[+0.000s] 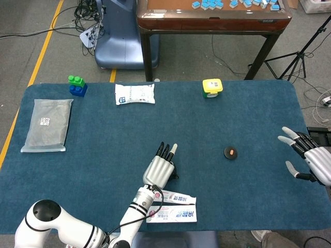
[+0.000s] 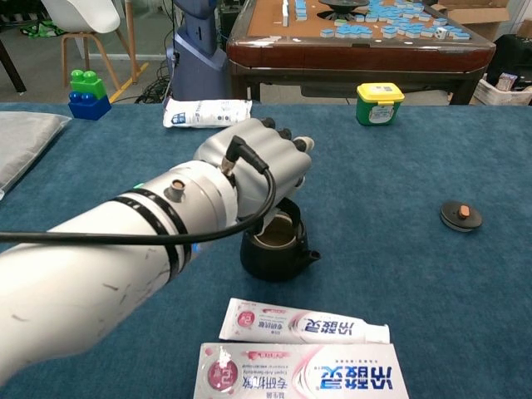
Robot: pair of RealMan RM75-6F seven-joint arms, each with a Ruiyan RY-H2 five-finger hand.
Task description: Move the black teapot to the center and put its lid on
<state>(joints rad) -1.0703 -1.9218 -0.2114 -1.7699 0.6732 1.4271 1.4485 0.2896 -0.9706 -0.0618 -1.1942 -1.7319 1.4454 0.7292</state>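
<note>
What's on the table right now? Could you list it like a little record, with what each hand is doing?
teapot: black, lid off, near the table's front middle
lid: lying apart, to the right of the teapot
left hand: holding the teapot
right hand: empty, fingers spread, at the right edge
toothpaste: one tube and one box, in front of the teapot
far side: blocks, white pouch, yellow-lidded jar
left side: grey packet

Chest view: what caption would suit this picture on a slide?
Robot's left hand holds an open black teapot, its lid lying apart to the right on blue cloth.
</note>
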